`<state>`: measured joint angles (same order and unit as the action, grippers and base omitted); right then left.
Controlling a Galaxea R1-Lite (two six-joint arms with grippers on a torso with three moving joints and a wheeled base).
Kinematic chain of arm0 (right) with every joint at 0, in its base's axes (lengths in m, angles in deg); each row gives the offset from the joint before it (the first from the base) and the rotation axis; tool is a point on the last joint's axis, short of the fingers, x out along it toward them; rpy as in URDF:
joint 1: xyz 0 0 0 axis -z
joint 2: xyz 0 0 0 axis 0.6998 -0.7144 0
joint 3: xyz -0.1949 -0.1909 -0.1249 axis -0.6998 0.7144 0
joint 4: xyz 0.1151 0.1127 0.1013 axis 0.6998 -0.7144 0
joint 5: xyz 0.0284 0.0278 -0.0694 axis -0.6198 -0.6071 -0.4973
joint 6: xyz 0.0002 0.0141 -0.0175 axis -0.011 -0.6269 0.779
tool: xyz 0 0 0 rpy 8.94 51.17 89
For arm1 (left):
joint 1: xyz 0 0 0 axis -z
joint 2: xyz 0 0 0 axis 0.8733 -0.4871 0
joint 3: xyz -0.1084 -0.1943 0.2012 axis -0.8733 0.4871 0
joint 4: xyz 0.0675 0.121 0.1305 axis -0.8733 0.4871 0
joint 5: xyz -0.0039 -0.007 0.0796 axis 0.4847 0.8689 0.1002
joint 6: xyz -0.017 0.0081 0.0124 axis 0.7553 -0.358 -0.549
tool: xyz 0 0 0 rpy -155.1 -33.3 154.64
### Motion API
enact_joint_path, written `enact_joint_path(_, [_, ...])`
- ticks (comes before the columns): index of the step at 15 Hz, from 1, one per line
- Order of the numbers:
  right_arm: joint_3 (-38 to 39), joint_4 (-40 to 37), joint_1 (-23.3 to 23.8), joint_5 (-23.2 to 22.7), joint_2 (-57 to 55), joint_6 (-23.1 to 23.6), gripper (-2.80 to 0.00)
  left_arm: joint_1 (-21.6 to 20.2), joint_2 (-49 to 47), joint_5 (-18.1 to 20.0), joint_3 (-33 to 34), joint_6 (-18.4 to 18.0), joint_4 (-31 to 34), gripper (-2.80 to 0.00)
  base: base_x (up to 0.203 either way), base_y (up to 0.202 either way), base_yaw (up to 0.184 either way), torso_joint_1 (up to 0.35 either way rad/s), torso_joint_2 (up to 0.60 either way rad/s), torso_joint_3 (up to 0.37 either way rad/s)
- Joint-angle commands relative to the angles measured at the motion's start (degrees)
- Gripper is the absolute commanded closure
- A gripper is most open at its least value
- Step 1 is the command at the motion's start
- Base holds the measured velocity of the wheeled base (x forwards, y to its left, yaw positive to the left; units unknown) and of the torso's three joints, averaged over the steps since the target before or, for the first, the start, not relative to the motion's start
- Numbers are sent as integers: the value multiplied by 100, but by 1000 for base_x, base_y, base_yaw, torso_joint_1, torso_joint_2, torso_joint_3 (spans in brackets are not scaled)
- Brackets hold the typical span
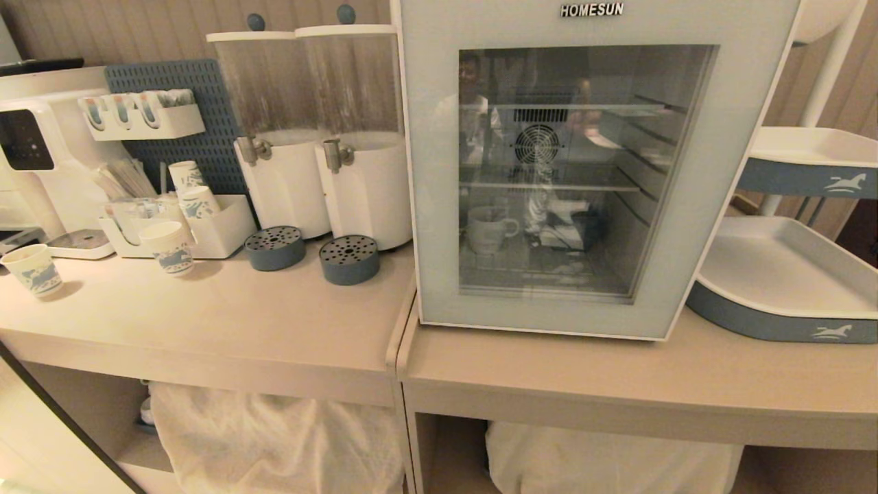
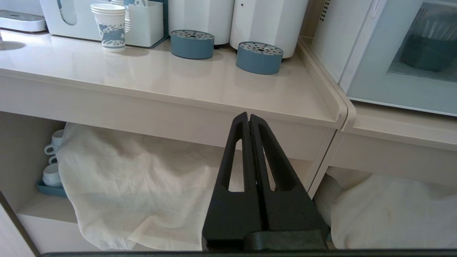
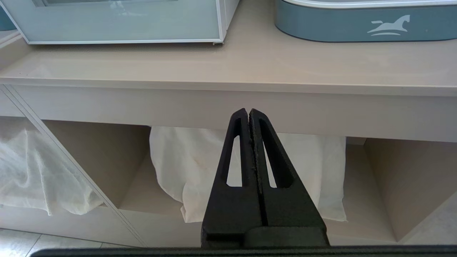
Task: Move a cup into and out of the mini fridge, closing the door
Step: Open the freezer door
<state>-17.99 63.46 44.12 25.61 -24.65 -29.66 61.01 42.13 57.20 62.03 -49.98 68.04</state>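
Two grippers hang low in front of the counter (image 1: 549, 374), below its front edge and empty: the left gripper (image 2: 249, 119) has its jaws pressed together before the left-hand section, and the right gripper (image 3: 249, 114), likewise pressed together, sits before the right-hand section under the mini fridge (image 1: 597, 171). Neither arm shows in the head view, which suits a parked pose, so I judge no reach has begun.

The fridge stands near the front edge of the right counter section, its door (image 1: 439, 206) flush against the cabinet. Through the glass the cup (image 1: 488, 228) sits upright on the lowest wire shelf, toward the left side, handle pointing right. With the cup inside and the door closed, I read the pending step as opening the door to take it out; the closed jaws would need to spread first.

On the left counter section, two drink dispensers (image 1: 322, 130) stand along the back edge, each with a blue drip tray (image 1: 275, 248) in front of it. They look empty apart from a haze on the walls. A white organiser (image 1: 219, 230) holds stacked paper cups (image 1: 186, 175), and two more stand loose near the left end. To the right of the fridge, a tiered tray (image 1: 775, 274) holds nothing. Below the counter, white cloths (image 1: 274, 439) drape the open shelves
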Motion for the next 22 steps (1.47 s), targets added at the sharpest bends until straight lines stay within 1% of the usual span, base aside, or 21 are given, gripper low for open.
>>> enact_joint_path(1, [0, -2, -6, -2, -9, -2, 0, 2, 26, 1, 229, 3, -11, 0, 0, 0, 0, 0, 0, 0])
enact_joint_path(11, [0, -2, -6, -2, -13, -4, 0, 2, 26, 1, 229, -32, -8, 0, 0, 0, 0, 0, 0, 0])
enact_joint_path(13, [0, -2, -4, -2, -6, 2, 0, 2, 26, -8, 229, 21, -2, 0, 0, 0, 0, 0, 0, 0])
enact_joint_path(22, [0, -2, -6, -2, -9, 2, 0, 2, 26, -8, 229, 20, -2, 0, 0, 0, 0, 0, 0, 0])
